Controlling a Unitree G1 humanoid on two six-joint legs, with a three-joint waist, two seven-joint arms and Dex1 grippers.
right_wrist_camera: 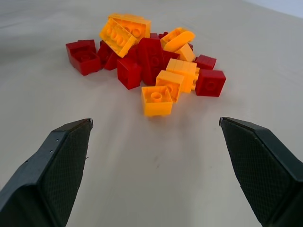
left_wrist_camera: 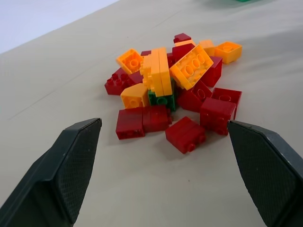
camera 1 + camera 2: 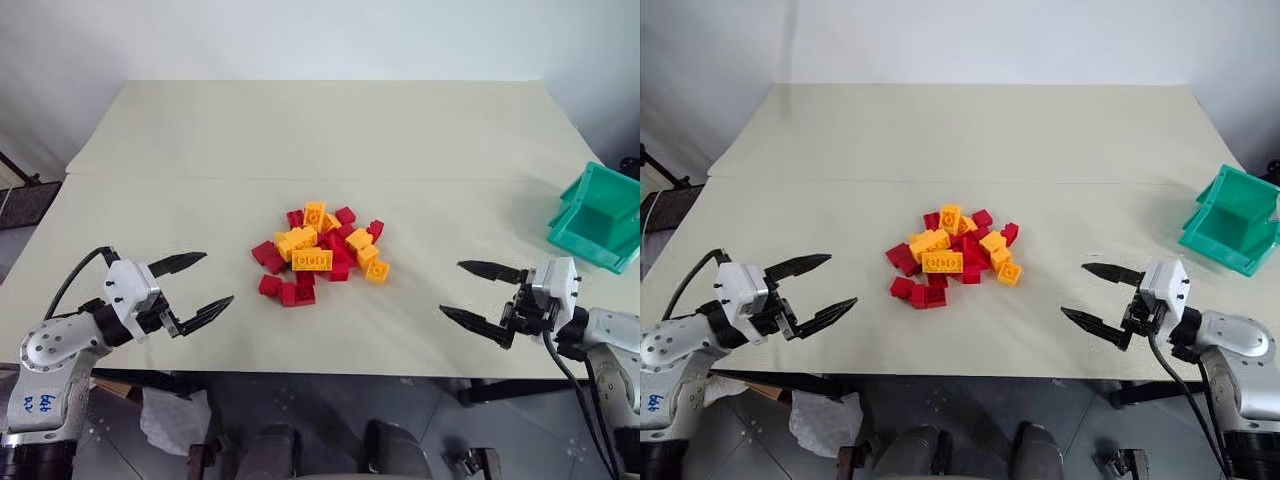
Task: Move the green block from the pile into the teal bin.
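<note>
The green block [image 2: 162, 99] lies half-buried under yellow bricks on the pile's [image 3: 322, 252] left side, nearer the left pincer [image 3: 195, 288]; both pincers gape empty.

Looks like a robot test room or lab rather than a home. Two plain beige tables [image 3: 330, 130] pushed together against a bare white wall [image 3: 300, 35], grey tiled floor [image 3: 970, 420] beneath, black metal stand [image 3: 15, 170] at the edge. Staged setup on top: toy brick pile [image 3: 322, 252] and teal bin [image 3: 598, 220].
</note>
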